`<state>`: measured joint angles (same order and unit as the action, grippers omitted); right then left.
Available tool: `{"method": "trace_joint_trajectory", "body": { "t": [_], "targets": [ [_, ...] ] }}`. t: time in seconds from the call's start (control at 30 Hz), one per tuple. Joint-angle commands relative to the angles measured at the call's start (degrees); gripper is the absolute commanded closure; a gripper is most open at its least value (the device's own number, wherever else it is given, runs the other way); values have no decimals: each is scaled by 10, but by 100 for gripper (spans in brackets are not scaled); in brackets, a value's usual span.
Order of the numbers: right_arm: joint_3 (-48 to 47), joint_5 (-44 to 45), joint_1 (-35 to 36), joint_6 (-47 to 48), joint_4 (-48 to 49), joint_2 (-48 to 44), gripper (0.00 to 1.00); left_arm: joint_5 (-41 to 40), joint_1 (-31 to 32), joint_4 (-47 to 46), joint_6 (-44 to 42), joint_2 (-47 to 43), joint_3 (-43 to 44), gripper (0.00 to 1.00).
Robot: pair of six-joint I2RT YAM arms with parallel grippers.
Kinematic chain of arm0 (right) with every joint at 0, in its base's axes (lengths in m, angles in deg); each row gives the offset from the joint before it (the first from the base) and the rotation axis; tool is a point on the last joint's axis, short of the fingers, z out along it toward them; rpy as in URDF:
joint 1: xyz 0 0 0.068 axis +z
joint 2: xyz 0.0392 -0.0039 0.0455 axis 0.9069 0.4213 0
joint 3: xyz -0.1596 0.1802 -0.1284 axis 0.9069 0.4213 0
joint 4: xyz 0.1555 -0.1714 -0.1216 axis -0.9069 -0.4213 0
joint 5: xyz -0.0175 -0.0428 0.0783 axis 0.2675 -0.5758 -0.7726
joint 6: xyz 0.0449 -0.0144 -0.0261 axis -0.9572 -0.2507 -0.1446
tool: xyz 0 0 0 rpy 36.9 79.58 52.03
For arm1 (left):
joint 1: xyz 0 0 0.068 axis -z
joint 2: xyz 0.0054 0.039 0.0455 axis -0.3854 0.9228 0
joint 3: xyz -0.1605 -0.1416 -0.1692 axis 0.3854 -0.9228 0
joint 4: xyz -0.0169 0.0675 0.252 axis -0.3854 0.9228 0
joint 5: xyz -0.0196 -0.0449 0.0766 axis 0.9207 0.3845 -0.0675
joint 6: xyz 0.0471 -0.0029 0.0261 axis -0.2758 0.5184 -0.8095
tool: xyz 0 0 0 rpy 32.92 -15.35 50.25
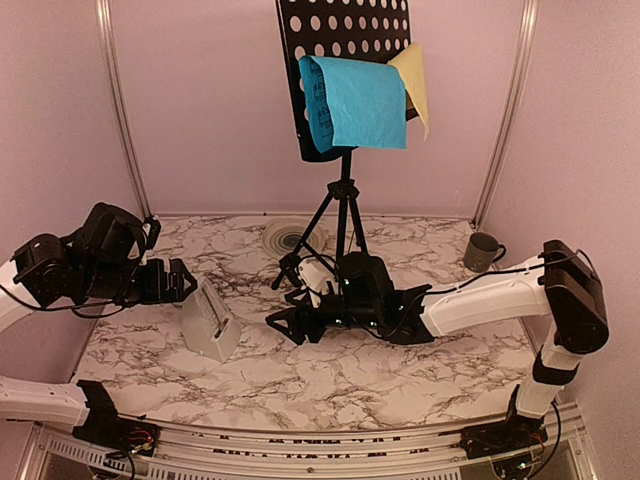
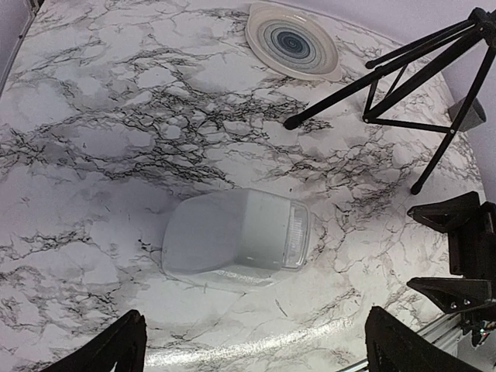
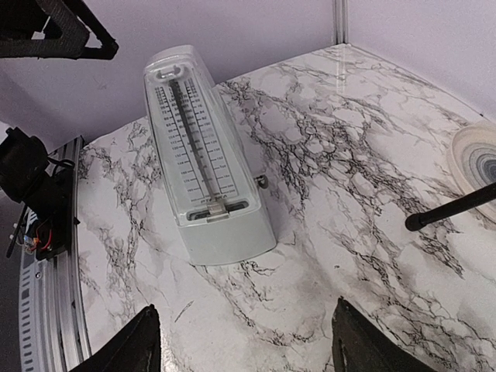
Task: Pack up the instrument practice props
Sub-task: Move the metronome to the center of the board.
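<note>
**DESK:** Where did the metronome (image 1: 210,322) stand when this was shot?

**PHOTOGRAPHER:** On the table (image 1: 400,370), on its own base with its long axis upright, between the two arms. Its scale face was turned toward the right gripper (image 1: 283,325). The left gripper (image 1: 188,282) looked down on its plain back and top.

**DESK:** And the jaws?

**PHOTOGRAPHER:** Both were apart and empty. The left stood very wide, and in its wrist view the metronome sat ahead, centred in the gap. The right was also spread, and in its wrist view the metronome was ahead and a little left of the midline.

**DESK:** Which arm was nearer?

**PHOTOGRAPHER:** The left, by my read. Its tips hung just beside the metronome's top, on the side away from the right arm. The right's tips were well above the base on the opposite side, not touching it.

**DESK:** What would a pickup turn on?

**PHOTOGRAPHER:** Probably the taper. The body narrows upward, so a pinch high up could slip, while a grip lower across the flanks looked safer. The left seemed the better lined up for that.

**DESK:** The other props?

**PHOTOGRAPHER:** The stand (image 1: 340,60) was at the back on its tripod, with a blue page (image 1: 355,100) and a yellow page (image 1: 415,75) draped over it. A mug (image 1: 482,250) sat far right and a plate (image 1: 285,237) lay near the tripod feet.
</note>
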<state>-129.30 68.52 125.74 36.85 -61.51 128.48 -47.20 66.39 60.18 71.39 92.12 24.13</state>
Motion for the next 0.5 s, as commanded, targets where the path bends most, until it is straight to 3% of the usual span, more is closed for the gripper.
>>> {"method": "trace_joint_trajectory", "body": {
  "t": [0.0, 0.47],
  "targets": [
    [-3, 2, -4, 1, 0, -18, 27, 44, -27, -8, -78, 36, 20, 1],
    [-12, -4, -4, 3, -12, -17, 27, 110, -88, -41, -191, 155, 57, 12]
  ]
}}
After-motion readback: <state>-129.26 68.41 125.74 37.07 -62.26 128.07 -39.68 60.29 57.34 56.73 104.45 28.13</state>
